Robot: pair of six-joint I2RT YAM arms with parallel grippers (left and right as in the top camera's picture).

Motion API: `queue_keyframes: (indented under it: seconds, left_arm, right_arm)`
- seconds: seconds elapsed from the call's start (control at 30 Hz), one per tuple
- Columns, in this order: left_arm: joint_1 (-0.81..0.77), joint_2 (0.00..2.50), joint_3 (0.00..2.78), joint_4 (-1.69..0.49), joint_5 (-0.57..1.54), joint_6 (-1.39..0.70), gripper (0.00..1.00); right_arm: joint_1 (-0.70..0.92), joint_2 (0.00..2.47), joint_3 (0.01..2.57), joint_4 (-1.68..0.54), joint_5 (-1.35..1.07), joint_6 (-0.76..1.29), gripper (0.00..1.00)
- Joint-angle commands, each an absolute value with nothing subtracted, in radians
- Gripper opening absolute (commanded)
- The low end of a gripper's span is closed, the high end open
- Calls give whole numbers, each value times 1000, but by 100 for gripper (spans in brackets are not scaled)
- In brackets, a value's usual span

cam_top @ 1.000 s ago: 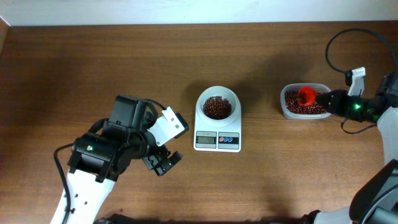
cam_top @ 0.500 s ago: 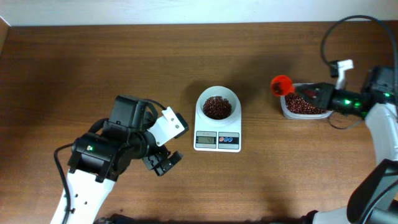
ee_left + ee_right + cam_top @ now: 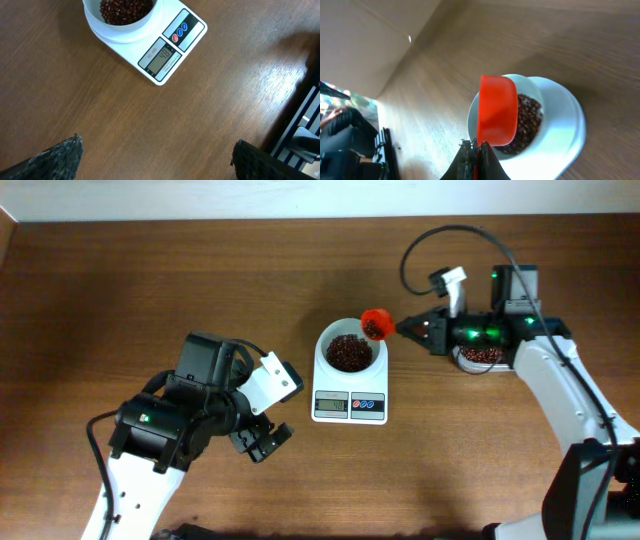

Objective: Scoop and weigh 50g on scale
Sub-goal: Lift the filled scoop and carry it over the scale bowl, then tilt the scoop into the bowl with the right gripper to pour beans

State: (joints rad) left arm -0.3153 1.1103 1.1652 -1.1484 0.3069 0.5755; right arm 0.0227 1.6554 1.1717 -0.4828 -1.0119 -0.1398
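The scoop (image 3: 375, 323) is held pinched over the bowl (image 3: 325, 345) by the outstretched right tool (image 3: 408, 328); the left tool (image 3: 260, 443) is spread.

The tabletop (image 3: 140, 280) is brown with a fine wood grain. The scale (image 3: 349, 417) is white, with a grey display, two blue buttons and one red button, and its white bowl (image 3: 322, 350) holds dark red-brown beans (image 3: 349, 352). The scoop (image 3: 496, 110) is bright orange-red.

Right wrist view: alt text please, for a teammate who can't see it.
The shut right gripper holds an orange scoop at the rim of a white bowl of red-brown beans. Wooden table fills the background.
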Motion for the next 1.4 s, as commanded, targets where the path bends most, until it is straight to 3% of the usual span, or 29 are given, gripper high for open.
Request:
queue_keyframes:
  seconds: [0.0,0.23,0.9,1.37]
  left_arm:
    - [-311,1100,1183,-1150,310,562,99]
    - [-311,1100,1183,-1150,310,562,99]
    - [-311,1100,1183,-1150,310,562,99]
    - [-311,1100,1183,-1150,310,562,99]
  right_arm:
    - [76,1661,1166,-463,-907,-189,4]
    - [180,1660,1166,-422,-739,-273,4]
    - [183,1656,1166,-417,-846,-200,4]
    - [174,1656,1166,-373,-978,-11,4]
